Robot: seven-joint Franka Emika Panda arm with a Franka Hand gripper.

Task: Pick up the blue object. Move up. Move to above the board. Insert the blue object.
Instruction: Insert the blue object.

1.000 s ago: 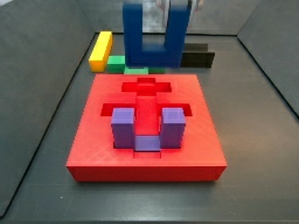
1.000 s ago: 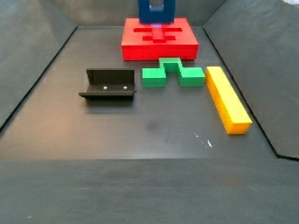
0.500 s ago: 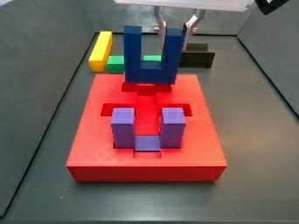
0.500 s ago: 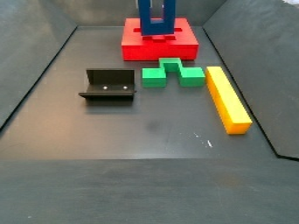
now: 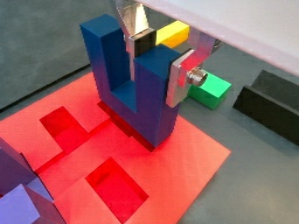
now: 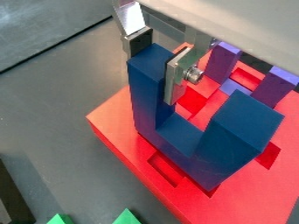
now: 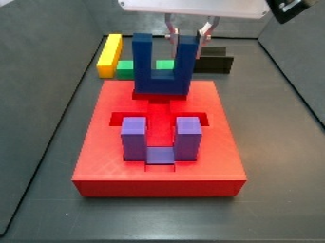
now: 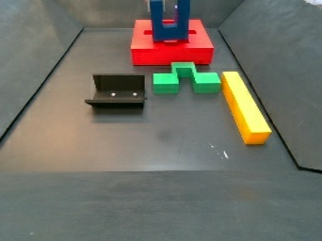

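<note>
The blue object is a dark blue U-shaped block standing upright at the far end of the red board. Its base is down at the board's far cut-out. My gripper comes from above and is shut on one prong. In both wrist views the silver fingers press on that prong of the blue object, above the board. A side view shows the blue object on the board at the far end.
A purple U-shaped block sits in the board's near recess. A yellow bar, a green block and the dark fixture lie on the grey floor beside the board.
My gripper has come down with the blue object from above the board until the block's base meets the far cut-out. The other blocks have not moved.
</note>
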